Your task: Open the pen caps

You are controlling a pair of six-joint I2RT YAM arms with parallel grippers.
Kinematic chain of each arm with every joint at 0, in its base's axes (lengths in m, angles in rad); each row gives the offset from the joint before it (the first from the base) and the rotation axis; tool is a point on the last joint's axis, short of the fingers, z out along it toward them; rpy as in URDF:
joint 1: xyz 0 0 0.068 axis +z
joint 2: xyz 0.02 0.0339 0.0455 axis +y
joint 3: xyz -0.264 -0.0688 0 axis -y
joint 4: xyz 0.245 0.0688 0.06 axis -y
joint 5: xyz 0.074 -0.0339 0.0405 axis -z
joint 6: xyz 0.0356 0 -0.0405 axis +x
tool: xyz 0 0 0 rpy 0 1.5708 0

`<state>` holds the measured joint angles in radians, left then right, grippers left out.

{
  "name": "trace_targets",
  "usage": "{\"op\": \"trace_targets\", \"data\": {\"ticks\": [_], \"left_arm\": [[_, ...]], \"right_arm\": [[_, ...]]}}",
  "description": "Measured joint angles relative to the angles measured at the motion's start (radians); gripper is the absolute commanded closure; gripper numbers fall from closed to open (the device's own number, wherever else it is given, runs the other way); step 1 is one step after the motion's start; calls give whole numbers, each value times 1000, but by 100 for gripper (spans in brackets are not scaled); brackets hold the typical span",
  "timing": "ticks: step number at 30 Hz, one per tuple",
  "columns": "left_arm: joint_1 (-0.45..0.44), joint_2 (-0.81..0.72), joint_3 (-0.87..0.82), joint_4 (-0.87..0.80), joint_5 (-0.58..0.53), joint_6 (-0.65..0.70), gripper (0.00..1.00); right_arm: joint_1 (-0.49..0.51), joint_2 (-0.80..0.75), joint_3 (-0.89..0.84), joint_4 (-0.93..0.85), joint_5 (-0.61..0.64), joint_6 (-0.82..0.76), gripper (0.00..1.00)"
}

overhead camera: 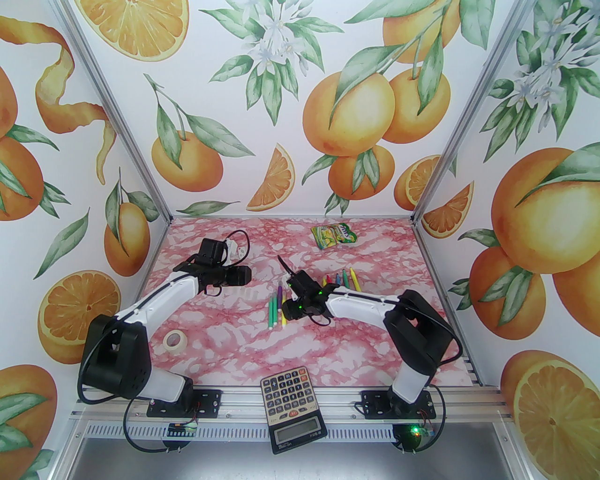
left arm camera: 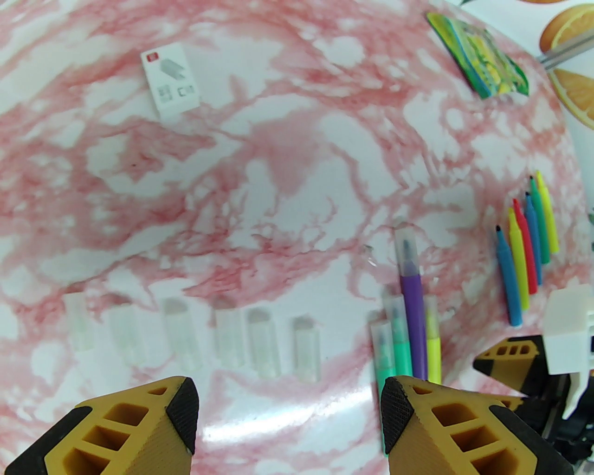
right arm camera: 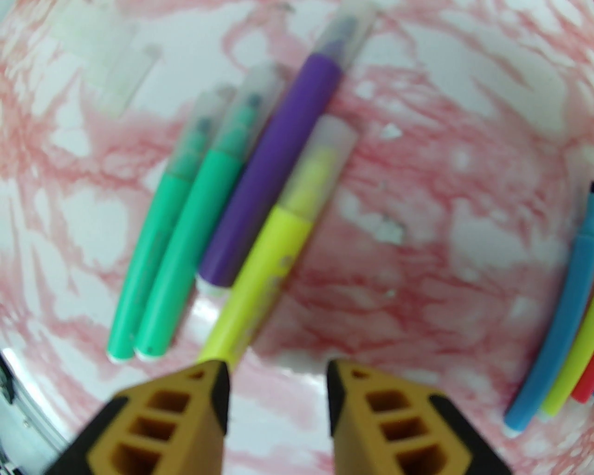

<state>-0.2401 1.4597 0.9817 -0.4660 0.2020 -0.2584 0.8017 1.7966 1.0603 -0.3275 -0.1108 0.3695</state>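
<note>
Four capped pens (right arm camera: 260, 185) lie side by side on the pink marble table: two green, one purple, one yellow, each with a clear pen cap (right arm camera: 345, 23) on its tip. My right gripper (right arm camera: 278, 394) hovers open near their tail ends, nothing between its fingers, with the yellow pen's tail beside its left finger. Several loose clear pen caps (left arm camera: 264, 343) lie in a row ahead of my left gripper (left arm camera: 287, 408), which is open wide and holds nothing. Several uncapped pens (left arm camera: 524, 250) lie farther right. From above, the right gripper (overhead camera: 283, 311) is over the capped pens (overhead camera: 277, 309) and the left gripper (overhead camera: 244, 275) is to their left.
A white card box (left arm camera: 171, 79) and a green snack packet (overhead camera: 335, 234) lie toward the back. A tape roll (overhead camera: 175, 340) sits near the left arm's base. A calculator (overhead camera: 293, 408) rests on the front rail.
</note>
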Motion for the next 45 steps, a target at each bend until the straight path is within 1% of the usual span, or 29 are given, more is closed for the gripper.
{"op": "trace_targets", "data": {"ticks": [6, 17, 20, 32, 38, 45], "left_arm": [[13, -19, -39, 16, 0, -2, 31], [18, -23, -44, 24, 3, -3, 31], [17, -25, -44, 25, 7, -3, 31], [25, -27, -45, 43, 34, -4, 31], [28, -27, -45, 44, 40, -4, 31], [31, -29, -57, 47, 45, -4, 31]], "right_arm": [[7, 30, 26, 15, -30, 2, 59], [10, 88, 58, 7, -21, 9, 58], [12, 94, 66, 0, -11, 9, 60], [29, 98, 121, -119, 177, 8, 62], [29, 98, 121, -137, 194, 7, 61], [29, 124, 131, -135, 193, 7, 63]]}}
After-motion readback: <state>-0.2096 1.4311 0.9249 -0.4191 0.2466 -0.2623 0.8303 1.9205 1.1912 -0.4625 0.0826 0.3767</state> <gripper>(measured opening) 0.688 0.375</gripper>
